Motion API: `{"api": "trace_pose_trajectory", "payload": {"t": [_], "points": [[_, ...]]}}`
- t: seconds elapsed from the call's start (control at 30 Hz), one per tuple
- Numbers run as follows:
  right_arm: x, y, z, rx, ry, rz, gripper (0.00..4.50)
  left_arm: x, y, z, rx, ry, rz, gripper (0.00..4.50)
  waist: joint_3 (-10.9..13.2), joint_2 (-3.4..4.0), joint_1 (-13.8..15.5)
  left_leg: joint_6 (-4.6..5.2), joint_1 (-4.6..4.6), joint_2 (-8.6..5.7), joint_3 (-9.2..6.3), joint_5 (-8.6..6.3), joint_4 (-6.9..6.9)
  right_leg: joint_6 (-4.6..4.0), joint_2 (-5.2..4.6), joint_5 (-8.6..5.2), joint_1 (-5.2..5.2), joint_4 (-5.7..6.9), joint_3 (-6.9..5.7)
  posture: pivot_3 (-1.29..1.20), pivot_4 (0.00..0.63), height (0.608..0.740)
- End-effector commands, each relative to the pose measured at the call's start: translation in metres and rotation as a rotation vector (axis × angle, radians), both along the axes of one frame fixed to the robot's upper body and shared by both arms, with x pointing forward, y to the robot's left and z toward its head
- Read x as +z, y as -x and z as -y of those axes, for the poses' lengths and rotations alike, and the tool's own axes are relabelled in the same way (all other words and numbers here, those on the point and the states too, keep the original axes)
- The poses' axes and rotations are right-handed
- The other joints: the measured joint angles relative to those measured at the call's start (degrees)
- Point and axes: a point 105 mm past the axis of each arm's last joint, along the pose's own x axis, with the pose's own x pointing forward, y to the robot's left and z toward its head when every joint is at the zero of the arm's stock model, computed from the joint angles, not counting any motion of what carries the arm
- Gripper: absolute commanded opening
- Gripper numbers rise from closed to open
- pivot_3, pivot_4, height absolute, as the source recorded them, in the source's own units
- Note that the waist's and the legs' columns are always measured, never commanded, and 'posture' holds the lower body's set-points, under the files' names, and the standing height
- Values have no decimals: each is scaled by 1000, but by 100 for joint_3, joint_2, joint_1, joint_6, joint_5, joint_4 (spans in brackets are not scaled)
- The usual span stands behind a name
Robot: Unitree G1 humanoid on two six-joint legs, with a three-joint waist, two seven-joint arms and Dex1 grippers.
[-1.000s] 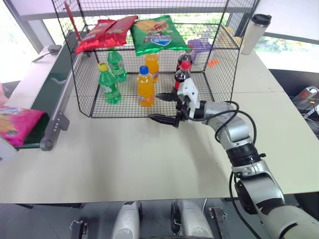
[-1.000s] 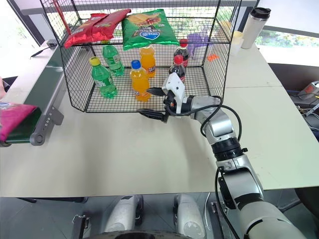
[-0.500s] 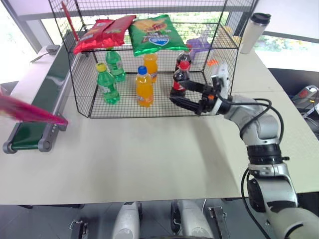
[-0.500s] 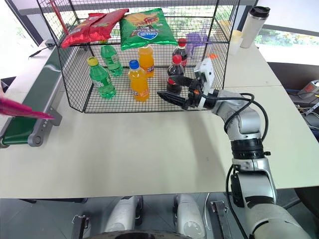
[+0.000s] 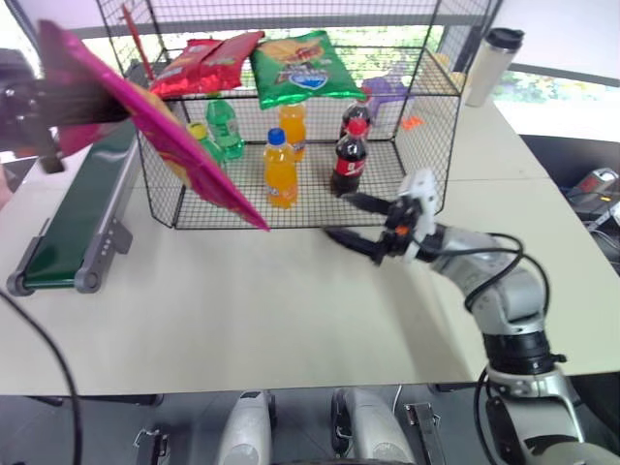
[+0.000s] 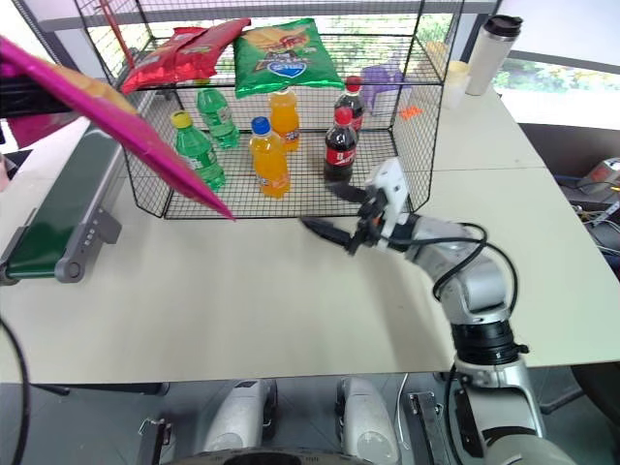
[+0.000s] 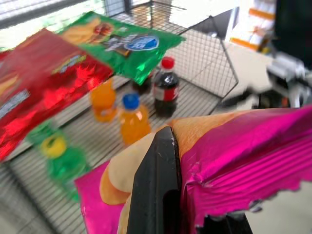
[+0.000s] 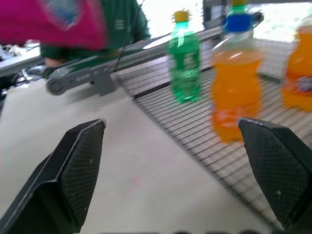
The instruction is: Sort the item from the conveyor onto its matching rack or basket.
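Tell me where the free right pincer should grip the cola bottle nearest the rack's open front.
Probably the cola bottle by its narrow neck under the red cap, coming level from the open front: it stands upright, but the open right pincer still has to turn to it.

Both eye views look forward and down from the head over the table [image 5: 291, 300], sharing the wire rack [image 5: 291, 136], the belt [image 5: 68, 223] and the right gripper [image 6: 341, 215]. The left wrist view looks close along a finger [image 7: 157, 185] pressed on the pink bag [image 7: 234, 151], toward the rack. The right wrist view sits low at the table, facing bottles [image 8: 234, 83] and belt
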Motion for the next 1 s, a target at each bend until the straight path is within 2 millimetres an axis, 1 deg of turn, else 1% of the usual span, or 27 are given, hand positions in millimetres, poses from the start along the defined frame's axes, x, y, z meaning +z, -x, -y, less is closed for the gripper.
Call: {"api": "trace_pose_trajectory", "payload": {"t": [0.03,0.1,0.17,0.23,0.33,0.43,0.5,0.57,0.67,0.8,0.87,0.9,0.93,1.0], "points": [[11,9,-17,16,-1,111,4500,11,-9,6,14,25,18,51,0,-1,-25,0,3,0,2,0,0,0,1,0,0,1,3,0,150,740],[15,5,-32,-4,-23,176,4500,12,-16,16,-14,50,9,51,1,-1,-46,0,12,1,9,0,-7,0,5,0,-3,2,15,0,150,740],[23,-6,-44,-67,-67,249,4500,13,-21,24,-42,83,5,51,1,-1,-50,1,22,2,14,0,-13,-1,9,-1,-2,3,23,0,150,740],[31,-13,-50,-113,-110,290,4500,13,-23,29,-62,102,0,51,1,0,-56,0,25,4,16,0,-13,1,12,-2,-4,4,28,0,150,740],[42,-18,-61,-142,-180,321,4500,10,-24,35,-80,112,-9,51,1,-1,-40,0,26,4,27,1,-13,-1,9,-1,-4,6,38,0,150,740],[61,-13,-72,-111,-283,332,4500,4,-25,39,-93,115,-23,51,1,-1,-23,-1,26,4,33,1,-12,0,8,-1,-4,5,45,0,150,740],[75,-5,-77,-59,-362,305,4500,0,-25,38,-92,117,-32,51,1,-1,-27,-2,26,4,35,2,-12,0,7,0,-4,5,48,0,150,740],[80,0,-79,-18,-400,282,4500,-2,-26,37,-90,123,-35,51,1,-2,-26,-2,30,4,37,2,-12,0,8,0,-4,9,51,0,150,740],[81,5,-80,31,-431,249,3647,-4,-27,34,-77,133,-39,0,1,-2,-18,-2,30,4,37,2,-10,0,7,0,-4,10,51,0,150,740],[80,8,-80,57,-421,241,1864,-8,-28,31,-66,130,-27,0,1,-2,-23,-2,31,4,38,2,-10,0,7,0,-4,13,52,0,150,740],[80,9,-80,67,-414,238,776,-8,-28,29,-58,131,6,0,1,-2,-26,-2,33,4,40,2,-12,0,7,0,-4,13,53,0,150,740],[79,9,-79,72,-407,237,340,-7,-29,28,-53,136,37,0,1,-2,-26,-2,34,4,41,2,-12,0,7,0,-4,13,54,0,150,740],[79,9,-78,75,-399,236,36,-6,-31,26,-45,139,65,0,1,-3,-26,-2,34,4,42,2,-12,-1,7,0,-4,13,54,0,150,740],[78,10,-76,78,-376,233,36,-8,-33,21,-34,141,72,0,1,-2,-25,-2,35,4,42,2,-12,-1,7,0,-4,14,55,0,150,740]]}}
